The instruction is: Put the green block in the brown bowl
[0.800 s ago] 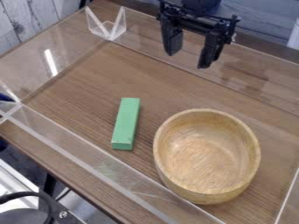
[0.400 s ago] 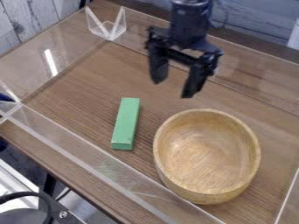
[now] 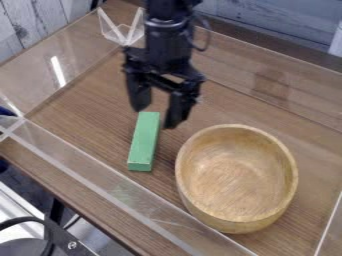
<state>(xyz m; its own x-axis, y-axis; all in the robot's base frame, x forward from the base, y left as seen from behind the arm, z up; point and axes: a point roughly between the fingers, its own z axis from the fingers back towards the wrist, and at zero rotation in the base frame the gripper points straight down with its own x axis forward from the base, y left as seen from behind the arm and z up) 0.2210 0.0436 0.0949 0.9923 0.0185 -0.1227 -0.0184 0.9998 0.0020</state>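
The green block (image 3: pixel 144 142) lies flat on the wooden tabletop, a long bright bar pointing toward the near edge. To its right sits the brown bowl (image 3: pixel 238 177), wide, shallow and with nothing inside. My gripper (image 3: pixel 158 103) hangs pointing down just above the block's far end, its two black fingers (image 3: pixel 136 92) spread apart with nothing between them. Its right finger reaches down beside the block's upper right corner.
Clear acrylic walls (image 3: pixel 80 165) fence the table on the near and left sides. A small clear stand (image 3: pixel 120 27) is at the back left corner. The bowl's rim lies close to the block's right side.
The gripper has travelled from the back right, over the table, to the left and toward the camera, and has come down over the block's far end. Its jaws stayed spread. Block and bowl have not moved.
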